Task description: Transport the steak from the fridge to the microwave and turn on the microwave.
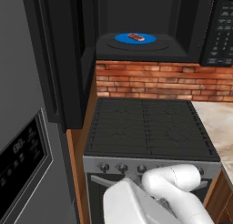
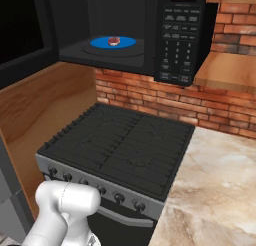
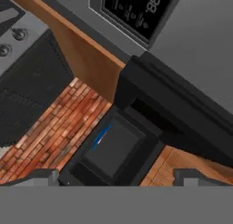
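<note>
The steak (image 1: 135, 37) (image 2: 114, 40), a small red-pink slab, lies on the blue plate (image 1: 122, 38) inside the black microwave (image 1: 220, 32) (image 2: 176, 40). The microwave door (image 1: 59, 59) stands swung open to the left. In the hand view the microwave (image 3: 113, 148) is seen from a distance, with a sliver of the blue plate (image 3: 100, 136). My gripper (image 3: 118, 177) is open, its two fingertips (image 3: 42, 176) far apart with nothing between them. It is well away from the microwave. The grey fridge (image 1: 22, 159) (image 3: 195, 45) stands at the left with its door shut.
A black gas stove (image 1: 145, 127) (image 2: 120, 145) with front knobs sits under the microwave, in front of a brick wall (image 1: 154, 82). A marble counter (image 2: 215, 190) lies to its right. A wooden side panel (image 2: 45, 110) separates stove and fridge. My white arm (image 1: 168, 191) hangs low before the stove.
</note>
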Tool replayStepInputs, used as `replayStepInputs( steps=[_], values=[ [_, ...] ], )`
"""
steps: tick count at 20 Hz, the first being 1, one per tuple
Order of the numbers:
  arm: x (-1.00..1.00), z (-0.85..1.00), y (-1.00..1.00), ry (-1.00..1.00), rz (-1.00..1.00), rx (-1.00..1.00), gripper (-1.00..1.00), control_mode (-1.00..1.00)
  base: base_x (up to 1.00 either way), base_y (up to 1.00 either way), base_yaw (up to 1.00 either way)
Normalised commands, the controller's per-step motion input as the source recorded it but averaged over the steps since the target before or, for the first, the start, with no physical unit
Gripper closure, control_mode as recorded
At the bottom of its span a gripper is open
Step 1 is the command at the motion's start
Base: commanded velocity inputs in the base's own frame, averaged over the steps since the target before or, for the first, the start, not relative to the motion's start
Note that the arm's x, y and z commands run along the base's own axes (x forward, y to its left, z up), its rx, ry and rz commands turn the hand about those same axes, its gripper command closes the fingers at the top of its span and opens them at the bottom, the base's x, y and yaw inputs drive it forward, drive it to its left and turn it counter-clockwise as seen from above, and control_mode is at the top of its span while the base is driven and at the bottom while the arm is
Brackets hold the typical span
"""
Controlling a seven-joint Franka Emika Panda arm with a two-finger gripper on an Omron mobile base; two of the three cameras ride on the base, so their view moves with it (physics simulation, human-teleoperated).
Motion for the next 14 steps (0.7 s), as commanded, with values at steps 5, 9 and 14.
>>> replayStepInputs(
  steps=[5,9,14],
  values=[
    [0.25,-0.28,0.51,0.0,0.0,-0.31,-1.0,-1.0,0.0,0.0,0.0],
    [0.51,-0.26,0.47,0.0,0.0,-0.26,-1.0,-1.0,0.0,0.0,0.0],
    [0.65,-0.24,0.47,0.0,0.0,-0.24,-1.0,-1.0,0.0,0.0,0.0]
  ],
)
